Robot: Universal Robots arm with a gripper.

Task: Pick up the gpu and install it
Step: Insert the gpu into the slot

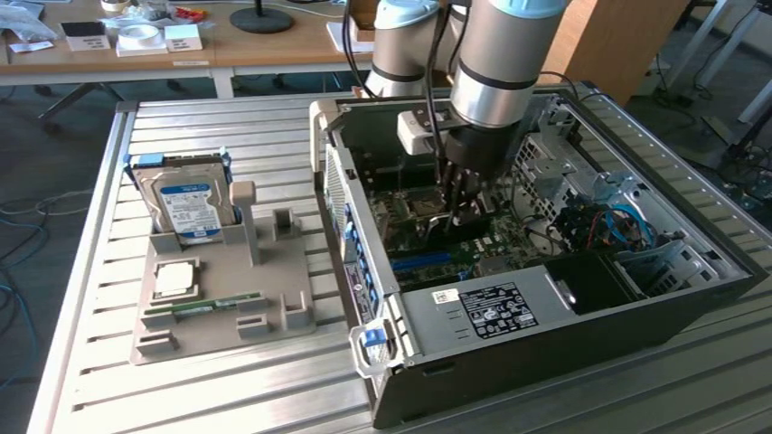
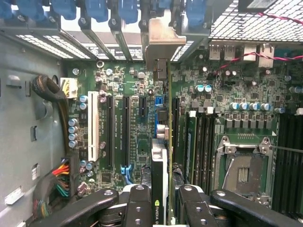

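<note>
Inside the open computer case (image 1: 383, 271), my gripper (image 2: 161, 201) is shut on the gpu (image 2: 159, 163). The card is seen edge-on between the black fingers (image 2: 138, 203), with its metal end bracket (image 2: 163, 42) against the case's rear slot openings. It stands over the green motherboard (image 2: 137, 142), beside the black expansion slots (image 2: 127, 130); I cannot tell whether it is seated in one. In the exterior view the arm reaches straight down into the case, with the gripper (image 1: 465, 212) low over the motherboard (image 1: 417, 240).
A grey holder tray (image 1: 284, 280) lies at the exterior view's left of the case, carrying a silver hard drive (image 1: 187, 203), a processor chip (image 1: 175, 278) and a green memory stick (image 1: 202, 306). The power supply (image 1: 483, 307), cable bundles (image 2: 57, 175) and the processor socket (image 2: 242, 172) crowd the case.
</note>
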